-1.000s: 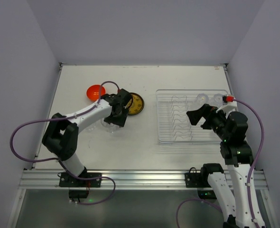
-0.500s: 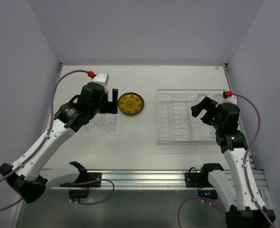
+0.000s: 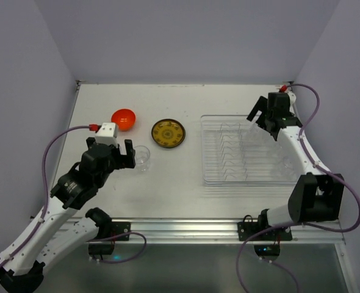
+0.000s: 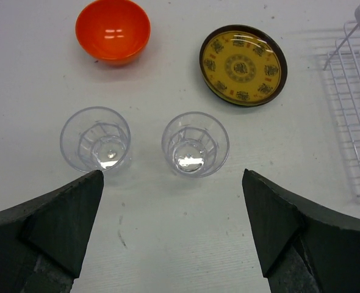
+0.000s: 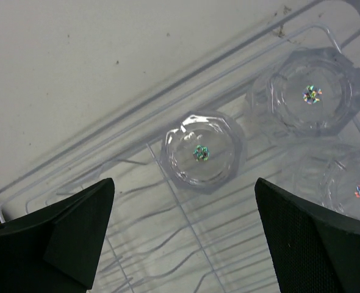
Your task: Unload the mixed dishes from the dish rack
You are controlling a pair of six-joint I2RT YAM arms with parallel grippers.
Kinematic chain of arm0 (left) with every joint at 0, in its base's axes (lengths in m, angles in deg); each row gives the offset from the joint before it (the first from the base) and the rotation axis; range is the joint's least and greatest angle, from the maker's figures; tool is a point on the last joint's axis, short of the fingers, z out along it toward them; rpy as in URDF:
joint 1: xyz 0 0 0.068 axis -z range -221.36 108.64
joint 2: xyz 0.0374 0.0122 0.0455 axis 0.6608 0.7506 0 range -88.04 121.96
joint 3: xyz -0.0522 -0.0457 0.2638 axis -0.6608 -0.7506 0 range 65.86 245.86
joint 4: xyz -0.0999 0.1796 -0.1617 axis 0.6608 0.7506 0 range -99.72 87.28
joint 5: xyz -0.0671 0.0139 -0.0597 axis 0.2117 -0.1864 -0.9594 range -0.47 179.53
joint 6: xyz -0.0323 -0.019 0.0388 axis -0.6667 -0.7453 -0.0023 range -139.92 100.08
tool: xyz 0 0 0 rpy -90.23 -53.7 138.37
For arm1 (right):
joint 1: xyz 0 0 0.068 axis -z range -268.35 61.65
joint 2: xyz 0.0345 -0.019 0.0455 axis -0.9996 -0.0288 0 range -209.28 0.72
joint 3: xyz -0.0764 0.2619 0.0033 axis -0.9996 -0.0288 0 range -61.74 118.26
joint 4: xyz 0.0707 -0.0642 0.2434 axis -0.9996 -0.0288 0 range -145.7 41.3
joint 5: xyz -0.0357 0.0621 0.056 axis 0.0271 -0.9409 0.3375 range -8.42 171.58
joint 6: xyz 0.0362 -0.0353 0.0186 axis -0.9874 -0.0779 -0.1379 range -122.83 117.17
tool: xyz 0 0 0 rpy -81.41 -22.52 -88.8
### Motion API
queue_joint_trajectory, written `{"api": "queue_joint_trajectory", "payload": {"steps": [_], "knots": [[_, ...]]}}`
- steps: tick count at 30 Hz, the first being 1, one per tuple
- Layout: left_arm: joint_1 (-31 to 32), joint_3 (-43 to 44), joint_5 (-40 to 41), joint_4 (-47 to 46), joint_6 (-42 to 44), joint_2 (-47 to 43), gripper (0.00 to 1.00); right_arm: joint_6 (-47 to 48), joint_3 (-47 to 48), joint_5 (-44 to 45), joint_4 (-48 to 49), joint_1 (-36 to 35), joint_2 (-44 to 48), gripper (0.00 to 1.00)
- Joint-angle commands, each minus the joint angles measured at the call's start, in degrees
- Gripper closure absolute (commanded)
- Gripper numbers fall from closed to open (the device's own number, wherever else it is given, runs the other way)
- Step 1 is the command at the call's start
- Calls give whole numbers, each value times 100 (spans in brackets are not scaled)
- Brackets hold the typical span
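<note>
Left hand (image 4: 172,183) has pulled back off the worktop (image 4: 168,244), spread wide and gripping nothing. I log two clear cups (image 4: 95,138), the orange-red bowl (image 4: 113,29) and the yellow-brown plate (image 4: 243,64) left of the dish rack (image 3: 210,177). Right hand (image 5: 184,183) has swung over the rack's far right corner, spread above three racked cups (image 5: 200,152).

Glossy orange bowl (image 4: 113,30), clear plastic cups (image 4: 195,143) — matt white table (image 4: 168,244).

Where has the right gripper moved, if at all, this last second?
Yes. The right gripper moved from the dish rack's near half to its far right corner.
</note>
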Motion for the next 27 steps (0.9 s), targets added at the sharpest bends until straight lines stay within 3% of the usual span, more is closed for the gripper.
{"api": "queue_joint_trajectory", "payload": {"steps": [1, 5, 14, 22, 27], "knots": [[11, -57, -58, -511, 103, 47, 0, 58, 633, 454, 45, 46, -403, 1], [11, -57, -243, -528, 120, 100, 0, 93, 1021, 420, -227, 47, -974, 3], [11, -136, -357, -590, 129, -111, 0, 155, 837, 542, -114, 55, -1379, 7], [11, -145, -445, -599, 155, 30, 0, 164, 820, 437, -17, 99, -1819, 28], [11, -154, -445, -599, 155, 47, 0, 137, 521, 331, 282, 99, -1705, 32]]}}
